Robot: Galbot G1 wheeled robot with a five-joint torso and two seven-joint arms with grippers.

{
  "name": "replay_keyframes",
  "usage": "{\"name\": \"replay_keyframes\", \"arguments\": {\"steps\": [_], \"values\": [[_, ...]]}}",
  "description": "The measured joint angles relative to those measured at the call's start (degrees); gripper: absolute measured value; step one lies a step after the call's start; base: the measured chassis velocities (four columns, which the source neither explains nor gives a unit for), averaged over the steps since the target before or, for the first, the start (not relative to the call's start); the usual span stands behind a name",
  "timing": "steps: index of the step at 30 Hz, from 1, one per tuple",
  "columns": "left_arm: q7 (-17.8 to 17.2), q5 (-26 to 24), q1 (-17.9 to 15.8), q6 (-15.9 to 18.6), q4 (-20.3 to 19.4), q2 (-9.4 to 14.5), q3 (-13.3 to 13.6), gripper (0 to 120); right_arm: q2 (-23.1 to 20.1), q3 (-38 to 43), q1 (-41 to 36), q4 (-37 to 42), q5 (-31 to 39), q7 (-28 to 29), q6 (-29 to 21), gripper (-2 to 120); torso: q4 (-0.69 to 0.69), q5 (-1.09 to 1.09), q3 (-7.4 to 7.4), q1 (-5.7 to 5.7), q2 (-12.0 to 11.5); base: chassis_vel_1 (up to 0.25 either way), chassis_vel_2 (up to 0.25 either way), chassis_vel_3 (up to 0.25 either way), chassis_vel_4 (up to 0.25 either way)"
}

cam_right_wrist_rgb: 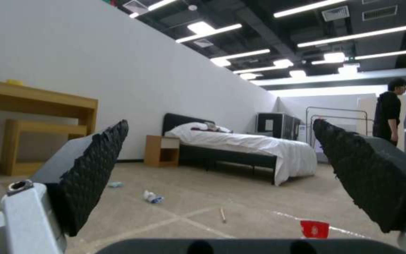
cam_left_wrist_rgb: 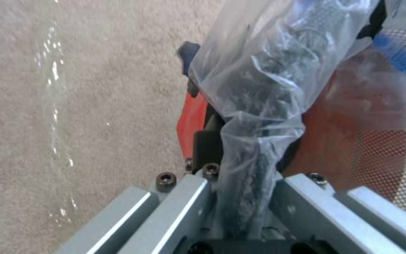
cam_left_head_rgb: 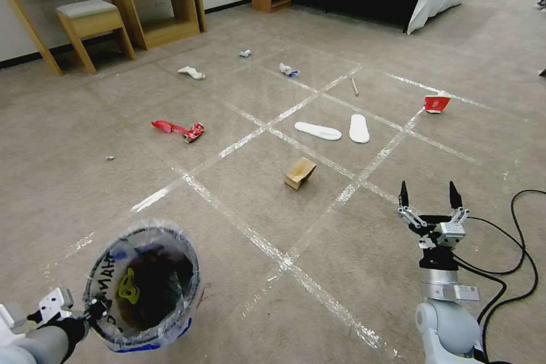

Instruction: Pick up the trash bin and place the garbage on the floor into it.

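Head view shows you your spread right gripper [cam_left_head_rgb: 429, 196] nearest the brown cardboard box [cam_left_head_rgb: 300, 173], ahead-left; left gripper [cam_left_head_rgb: 94, 310] grips the red bagged bin [cam_left_head_rgb: 145, 287].

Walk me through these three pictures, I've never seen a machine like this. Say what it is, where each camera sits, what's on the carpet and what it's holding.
This is a wheeled robot with two arms. The head view looks down from its head; the other two come from cameras on its wrists.

The left gripper is clamped on the rim of the trash bin, a red bin lined with a clear bag. The right gripper is open and empty above the floor.

Litter lies on the taped carpet: a cardboard box, two white slippers, a red carton, red wrappers, crumpled papers and a wooden stick.
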Motion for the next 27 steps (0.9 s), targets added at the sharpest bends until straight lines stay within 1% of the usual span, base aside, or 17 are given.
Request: {"name": "replay_keyframes", "arguments": {"steps": [3,4,7,13,21,27], "values": [[-2.4,-2.3,0.4,-0.1,-1.3,0.6,-1.6,0,-0.2,-0.1,-0.1,0.2,-0.3,-0.1,0.0,100,0.00,0.00,0.00,0.00,0.0,0.000,0.000,0.000,0.000],[-2.4,-2.3,0.4,-0.1,-1.3,0.6,-1.6,0,-0.2,-0.1,-0.1,0.2,-0.3,-0.1,0.0,100,0.00,0.00,0.00,0.00,0.0,0.000,0.000,0.000,0.000],[-4.2,-3.9,0.5,-0.2,-2.4,0.6,-2.8,0,-0.2,-0.2,-0.3,0.3,-0.4,-0.4,0.0,100,0.00,0.00,0.00,0.00,0.0,0.000,0.000,0.000,0.000],[-5.4,-5.6,0.9,-0.2,-3.0,0.2,-4.1,0,0.2,-0.5,-0.4,-0.2,-0.8,-0.9,0.4,100,0.01,0.01,0.00,0.00,0.0,0.000,0.000,0.000,0.000],[-5.6,-6.1,0.9,-0.2,-3.0,0.2,-4.4,0,0.1,-0.6,-0.4,-0.4,-1.0,-1.0,0.5,100,0.00,0.00,0.00,0.00,0.0,0.000,0.000,0.000,0.000],[-5.6,-6.0,0.6,-0.2,-2.8,-0.4,-3.7,0,0.0,-0.5,-0.4,-0.9,-1.3,-1.0,1.0,100,0.01,0.00,-0.01,0.00,0.0,-0.014,0.009,0.019,-0.013]]}}
